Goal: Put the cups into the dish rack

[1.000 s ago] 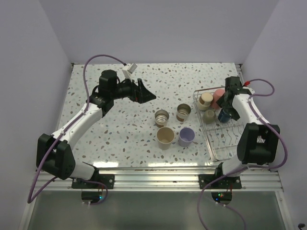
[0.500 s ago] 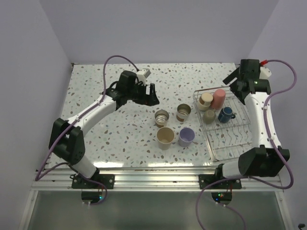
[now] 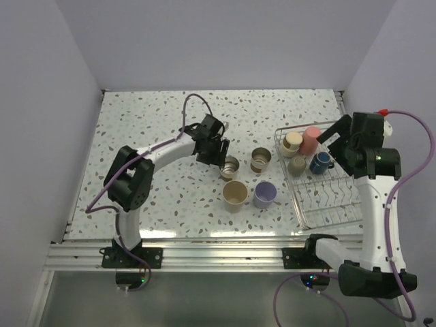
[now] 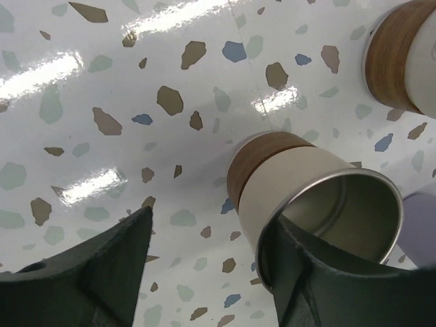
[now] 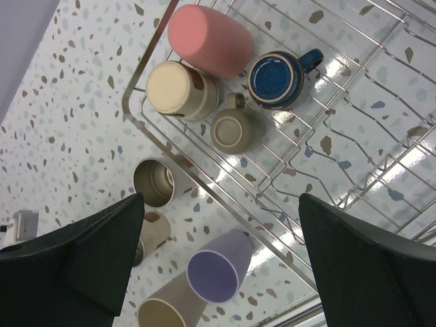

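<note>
Four cups stand on the table: a steel cup (image 3: 230, 167), a second steel cup (image 3: 260, 160), a tan cup (image 3: 234, 195) and a lavender cup (image 3: 265, 194). The dish rack (image 3: 328, 199) holds a cream cup (image 3: 293, 143), a pink cup (image 3: 311, 139), a small beige cup (image 3: 297, 165) and a dark blue mug (image 3: 320, 162). My left gripper (image 3: 218, 155) is open and low beside the first steel cup (image 4: 310, 204), with its right finger (image 4: 320, 286) at the rim. My right gripper (image 3: 340, 142) is open and empty, raised above the rack (image 5: 354, 136).
The right wrist view shows the pink cup (image 5: 208, 41), cream cup (image 5: 180, 92), beige cup (image 5: 235, 129) and blue mug (image 5: 276, 80) at the rack's far end. The lavender cup (image 5: 218, 272) stands just outside the rack's left wall. Side walls border the table.
My left gripper came almost straight down to the steel cup. My right gripper left the blue mug in the rack, rose and pulled back.
</note>
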{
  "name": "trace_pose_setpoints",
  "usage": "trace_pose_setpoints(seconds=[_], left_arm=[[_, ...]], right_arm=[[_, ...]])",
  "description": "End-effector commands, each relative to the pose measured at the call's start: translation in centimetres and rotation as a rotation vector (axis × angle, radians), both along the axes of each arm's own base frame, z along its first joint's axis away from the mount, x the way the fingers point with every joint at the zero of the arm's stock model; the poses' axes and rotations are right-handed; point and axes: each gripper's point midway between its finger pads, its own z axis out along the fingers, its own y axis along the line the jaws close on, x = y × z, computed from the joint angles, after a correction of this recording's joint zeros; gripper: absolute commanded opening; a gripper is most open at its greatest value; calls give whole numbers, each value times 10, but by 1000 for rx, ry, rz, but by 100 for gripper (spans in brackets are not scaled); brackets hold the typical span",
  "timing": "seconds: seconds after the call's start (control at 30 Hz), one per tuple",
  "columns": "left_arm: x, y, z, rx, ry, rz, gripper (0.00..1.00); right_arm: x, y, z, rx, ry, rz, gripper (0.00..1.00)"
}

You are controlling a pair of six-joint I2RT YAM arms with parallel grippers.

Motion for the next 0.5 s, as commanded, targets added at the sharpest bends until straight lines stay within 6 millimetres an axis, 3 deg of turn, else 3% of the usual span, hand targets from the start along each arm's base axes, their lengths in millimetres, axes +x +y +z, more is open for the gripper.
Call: trace_pose_setpoints(seconds=[0.0,0.07,0.1,0.13,0.17,0.27,0.37,0.43,0.47], left_arm=[[5,-9,6,-4,-19,16,63],[6,-13,6,-21,-18,20,51],[8,-18,9,-38,-26,19,31],[9,-19,10,-43,-26,23,23],[11,-20,11,-44,-29,24,4],[22,-17,26,-24,-59,53,0],[45,-7,68,-73,-123,105,0],[63,-4,113,-174,-193,139,0],[77,-4,139,-277,-228,137,0]], right_arm=[[-9,6,-8,10,43,43,98],[-11,8,-7,16,42,54,98],[-11,9,-5,16,34,57,98],[-11,10,-4,19,34,63,98],[-10,10,-2,22,29,66,98],[0,21,12,62,-11,105,98],[26,53,57,190,-176,227,98],[43,82,94,316,-312,344,98],[51,91,102,362,-343,377,98]])
